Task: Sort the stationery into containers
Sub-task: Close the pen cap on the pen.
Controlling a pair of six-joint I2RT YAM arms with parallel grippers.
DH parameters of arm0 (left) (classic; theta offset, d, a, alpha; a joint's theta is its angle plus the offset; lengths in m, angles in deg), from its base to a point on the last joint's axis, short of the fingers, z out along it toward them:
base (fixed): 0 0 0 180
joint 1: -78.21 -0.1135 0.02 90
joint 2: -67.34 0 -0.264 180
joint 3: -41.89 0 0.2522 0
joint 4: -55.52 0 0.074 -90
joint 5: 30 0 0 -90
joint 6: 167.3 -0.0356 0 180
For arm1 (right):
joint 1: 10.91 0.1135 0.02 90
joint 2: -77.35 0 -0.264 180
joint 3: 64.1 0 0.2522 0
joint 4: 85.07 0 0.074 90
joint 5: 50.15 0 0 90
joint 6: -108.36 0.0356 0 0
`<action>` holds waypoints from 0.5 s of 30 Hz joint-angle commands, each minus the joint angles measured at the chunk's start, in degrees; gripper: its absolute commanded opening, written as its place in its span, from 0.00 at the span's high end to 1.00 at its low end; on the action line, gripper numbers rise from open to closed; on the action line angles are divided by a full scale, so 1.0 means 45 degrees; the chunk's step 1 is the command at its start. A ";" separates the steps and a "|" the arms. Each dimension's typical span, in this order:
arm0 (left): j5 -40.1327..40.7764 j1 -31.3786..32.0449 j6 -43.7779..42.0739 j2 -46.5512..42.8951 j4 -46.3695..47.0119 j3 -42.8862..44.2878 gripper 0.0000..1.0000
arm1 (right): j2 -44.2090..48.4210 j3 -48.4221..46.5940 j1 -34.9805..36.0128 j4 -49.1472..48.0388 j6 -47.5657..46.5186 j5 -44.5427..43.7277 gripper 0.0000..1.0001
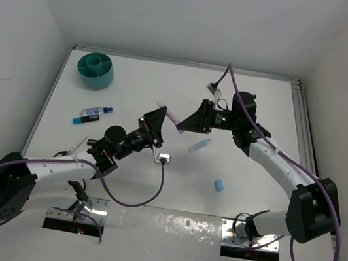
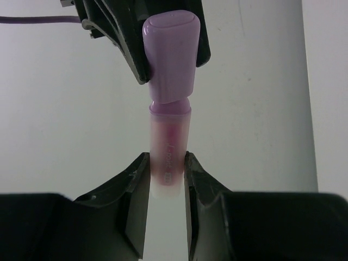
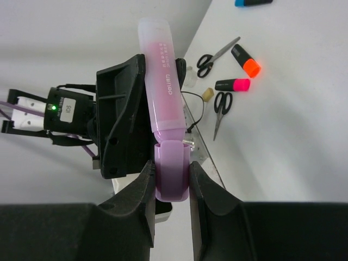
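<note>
Two robot arms meet above the middle of the worktop point(image 1: 168, 83), sharing one pink marker point(image 1: 170, 114) held clear of the surface. From overhead the marker slants between the two black heads. Most of its pink length shows, and neither grip can be read there.

The wrist cameras supply it. The left fingers point(image 2: 133, 185) are closed narrowly on the lower barrel, whose end shows between them. The right fingers point(image 3: 142, 196) pinch the lilac cap point(image 3: 173, 174). In the left wrist view the cap sits at a slight angle to the barrel; whether it is fully seated cannot be told.

The teal organiser cup point(image 1: 96, 70) stands in the far-left corner, well apart from both arms. It appears in the overhead view alone, its divided interior too small to read. That view alone also shows a light-blue marker point(image 1: 199, 146) lying near the right arm and a blue eraser point(image 1: 219, 185) nearer the bases.

Only the right wrist view shows clearly a cluster on the worktop: black-handled scissors point(image 3: 217, 53), a second pair point(image 3: 220, 111), an orange-and-black marker point(image 3: 247, 61), a pink-and-black marker point(image 3: 234, 85) and a tan eraser point(image 3: 206, 94). Overhead, the left arm largely covers that cluster. A blue object point(image 3: 253, 2) is cut off at the top edge of the right wrist view.
</note>
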 commanded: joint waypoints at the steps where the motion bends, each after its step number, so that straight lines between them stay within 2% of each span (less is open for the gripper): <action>1: -0.0795 0.0506 -0.0438 -0.0143 0.1348 -0.0146 1.00 | 0.0084 0.0038 -0.0046 -0.2126 0.1008 0.0102 1.00; 15: -0.1244 0.0957 -0.0712 -0.0241 0.2032 -0.0771 1.00 | -0.0326 0.0136 -0.0163 -0.4589 0.3002 0.0141 1.00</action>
